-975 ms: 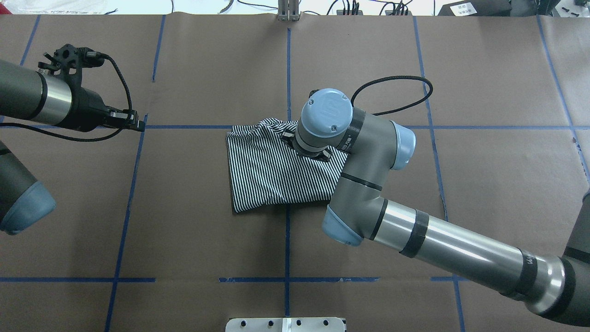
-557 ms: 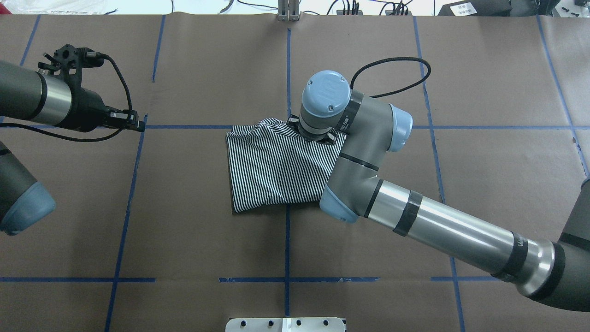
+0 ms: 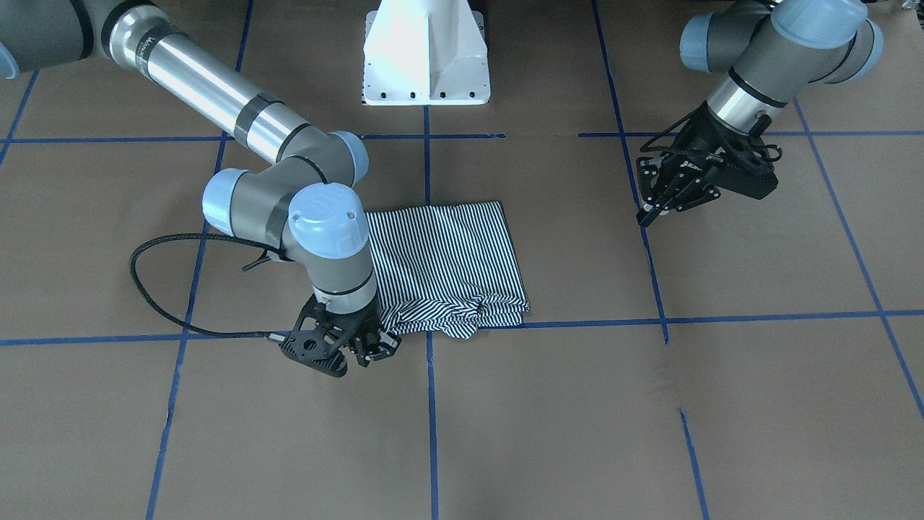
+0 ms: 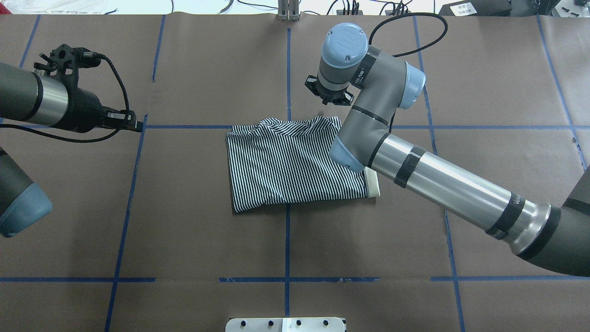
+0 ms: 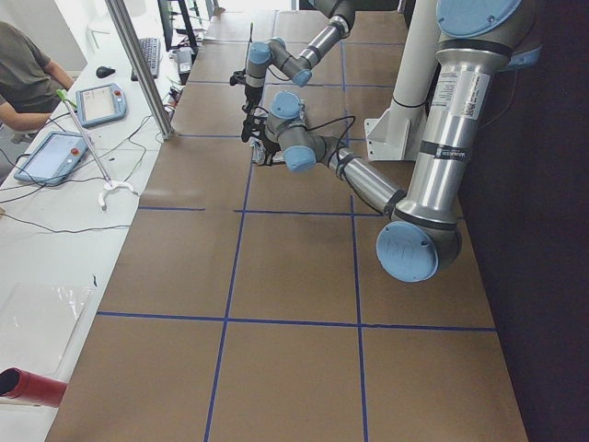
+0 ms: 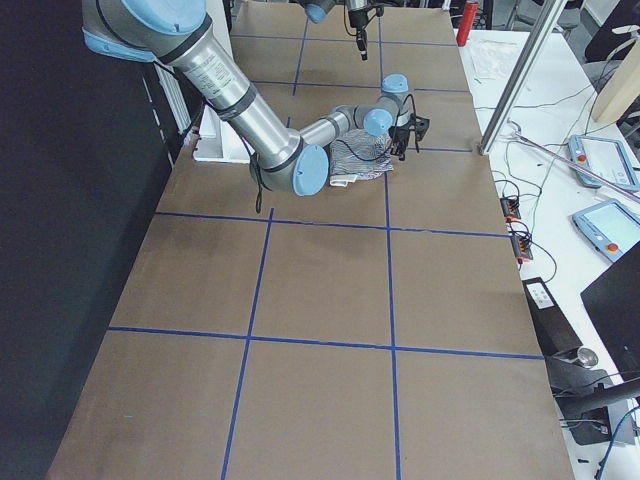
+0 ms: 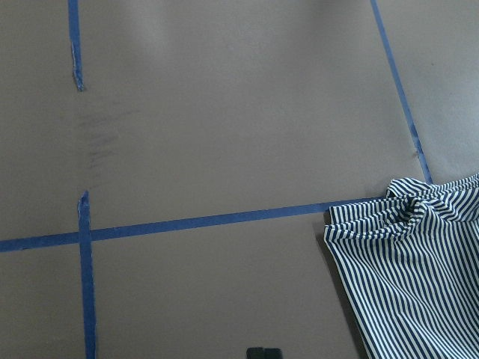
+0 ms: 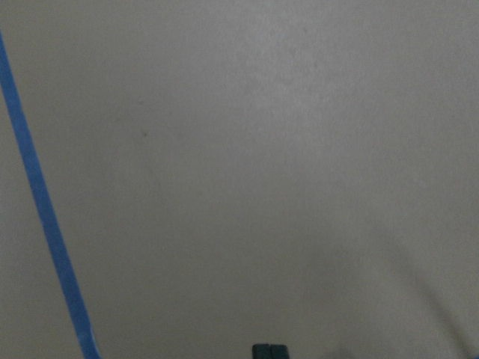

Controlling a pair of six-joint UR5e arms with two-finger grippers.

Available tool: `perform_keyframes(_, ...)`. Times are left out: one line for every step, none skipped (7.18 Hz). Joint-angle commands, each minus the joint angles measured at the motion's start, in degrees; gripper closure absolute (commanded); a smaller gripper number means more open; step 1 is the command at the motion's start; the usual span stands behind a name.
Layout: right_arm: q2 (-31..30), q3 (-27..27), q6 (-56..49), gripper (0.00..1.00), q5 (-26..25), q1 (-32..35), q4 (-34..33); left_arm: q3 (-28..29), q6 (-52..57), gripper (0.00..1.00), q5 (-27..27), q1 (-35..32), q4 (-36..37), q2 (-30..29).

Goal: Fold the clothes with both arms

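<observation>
The navy-and-white striped short-sleeved shirt (image 4: 295,166) is lying folded in a rough rectangle near the middle of the brown paper-covered surface (image 4: 198,221), straddling one of the blue tape grid lines (image 4: 287,240). Its far edge is sitting rumpled and bunched, and a strip of plain cream collar (image 4: 373,184) is peeking out at one side. The right arm's black two-finger gripper (image 3: 374,352) is hanging over bare paper just beside that rumpled edge, gripping nothing; its wrist camera is showing the two fingertips pressed together. The left arm's black gripper (image 3: 647,213) is waiting well apart from the shirt, off to the side above a tape line, its fingers also drawn together to a point and holding nothing. The white pedestal base (image 3: 426,50) is standing at the robot's end of the surface.
</observation>
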Motion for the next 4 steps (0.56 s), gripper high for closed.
perform_keyframes(-2.1, 0.3, -5.4, 1.00, 8.6, 7.3, 0.4, 0.5, 0.5, 1.00, 0.3, 0.0, -0.1, 0.9)
perform_keyframes(-8.1, 6.0, -8.3, 1.00, 10.4, 9.5, 0.5, 0.7, 1.7, 1.00, 0.4, -0.3, -0.3, 1.3)
perform_keyframes(-16.8, 13.9, -14.0, 1.00, 13.8, 12.5, 0.4, 1.6, 6.9, 1.00, -0.1, -3.4, -0.1, 1.7)
perform_keyframes(-23.6, 19.5, -20.3, 1.00, 17.5, 16.8, 0.1, 2.7, 11.4, 1.00, -0.4, -5.7, 0.0, 3.4)
